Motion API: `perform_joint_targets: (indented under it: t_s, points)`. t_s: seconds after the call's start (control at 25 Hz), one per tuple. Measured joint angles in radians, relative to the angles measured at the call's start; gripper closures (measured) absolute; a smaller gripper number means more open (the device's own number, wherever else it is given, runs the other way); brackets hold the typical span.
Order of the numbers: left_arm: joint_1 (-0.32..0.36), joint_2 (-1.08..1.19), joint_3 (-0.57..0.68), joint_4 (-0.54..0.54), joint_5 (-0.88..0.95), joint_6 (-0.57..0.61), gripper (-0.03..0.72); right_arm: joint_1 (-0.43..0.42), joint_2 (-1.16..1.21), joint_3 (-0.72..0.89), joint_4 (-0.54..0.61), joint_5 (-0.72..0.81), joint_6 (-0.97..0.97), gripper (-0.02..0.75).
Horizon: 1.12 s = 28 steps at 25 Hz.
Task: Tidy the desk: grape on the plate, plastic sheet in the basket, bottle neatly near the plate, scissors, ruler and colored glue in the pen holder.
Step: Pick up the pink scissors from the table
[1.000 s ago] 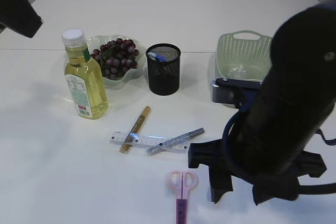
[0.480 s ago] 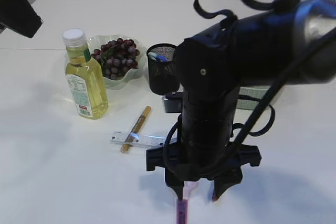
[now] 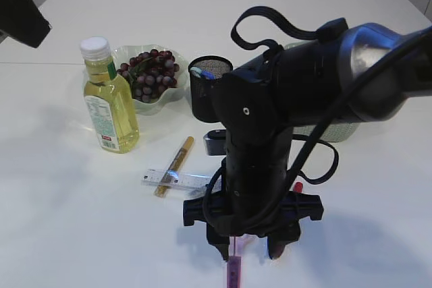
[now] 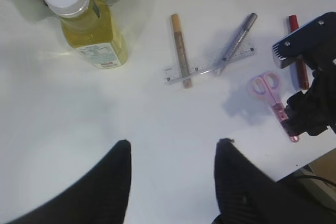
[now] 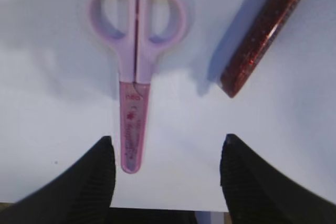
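The pink scissors (image 5: 135, 103) lie flat and shut on the tabletop (image 3: 67, 220) near its front edge, directly beneath the right claw (image 5: 165, 174), whose jaws stand apart and empty; light, rigid and thin, they probably grip best across the sheathed blade below the handle loops.

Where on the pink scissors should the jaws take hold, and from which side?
Probably from straight above, across the narrow sheathed blade just below the loops. The pink scissors lie flat and closed, and the red glue pen lies apart, so the open jaws have room.
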Motion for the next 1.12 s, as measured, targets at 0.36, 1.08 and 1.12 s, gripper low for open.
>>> perform_joint_targets:
  t_s: [0.36,1.08,1.12]
  points:
    - [0.0,0.0,0.0,0.027,0.0,0.0,0.316,0.0,0.012,-0.002,0.032,-0.073,-0.002,0.247]
    - [0.0,0.0,0.0,0.029,0.0,0.0,0.316,0.0,0.088,-0.002,0.084,-0.081,0.007,0.247]
    - [0.0,0.0,0.0,0.029,0.0,0.0,0.316,0.0,0.09,-0.002,0.087,-0.083,0.007,0.247]
